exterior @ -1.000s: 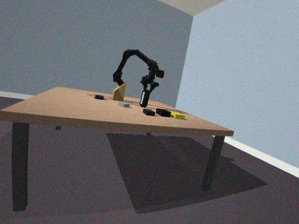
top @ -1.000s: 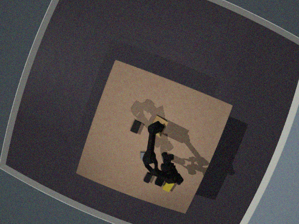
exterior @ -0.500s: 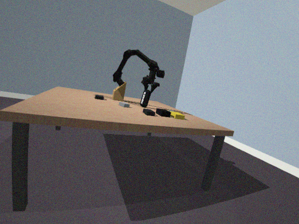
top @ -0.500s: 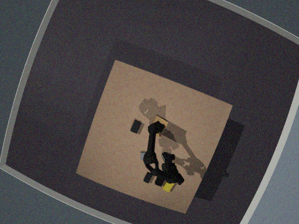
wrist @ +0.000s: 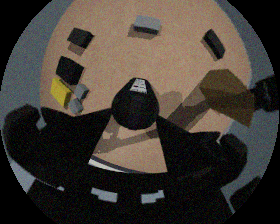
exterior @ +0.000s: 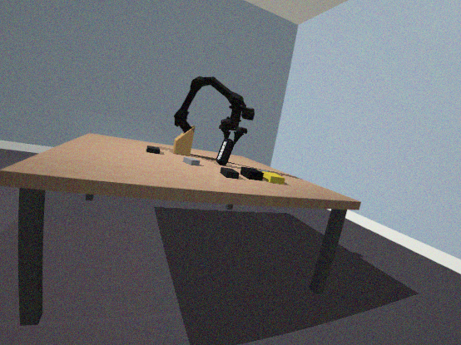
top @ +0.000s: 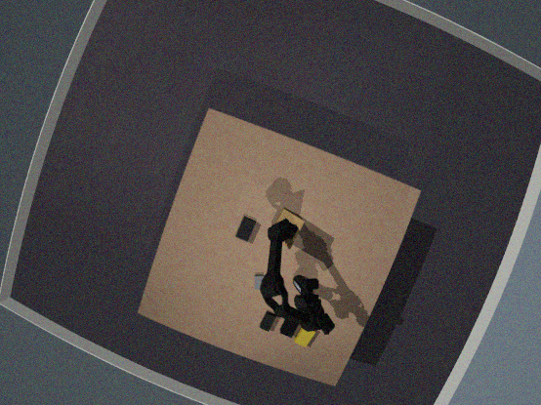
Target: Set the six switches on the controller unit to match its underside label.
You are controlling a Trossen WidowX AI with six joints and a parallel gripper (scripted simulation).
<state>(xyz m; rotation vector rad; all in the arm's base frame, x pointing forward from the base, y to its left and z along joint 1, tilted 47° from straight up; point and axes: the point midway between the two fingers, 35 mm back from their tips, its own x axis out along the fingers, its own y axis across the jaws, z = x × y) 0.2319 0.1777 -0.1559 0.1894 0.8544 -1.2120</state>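
Unit (top: 298, 284) (exterior: 224, 152) (wrist: 135, 110) tilted, pinched between gripper (top: 306, 286) (exterior: 231, 137) (wrist: 134, 115) jaws. Bench (top: 210, 177) (exterior: 104, 159) (wrist: 115, 55) count: three dark blocks (top: 246, 228) (exterior: 153, 150) (wrist: 214, 44), one yellow block (top: 305, 338) (exterior: 274, 178) (wrist: 60, 92), one larger grey block (top: 259, 281) (exterior: 191, 160) (wrist: 147, 24), one tan board (top: 292, 219) (exterior: 184, 143) (wrist: 227, 92).

Table (top: 205, 177) (exterior: 125, 179) (wrist: 100, 15): bears all items. Upright board (top: 292, 219) (exterior: 184, 142) (wrist: 227, 95): beside the arm's base. Controller unit (top: 298, 284) (exterior: 225, 151) (wrist: 135, 107): between the fingers of the claw (exterior: 231, 135) (wrist: 134, 115), tilted. Exterior view, nearer side, left to right: flat block (exterior: 230, 173) (wrist: 80, 38), larger block (exterior: 251, 173) (wrist: 69, 70), yellow block (top: 305, 338) (exterior: 273, 177) (wrist: 60, 92).
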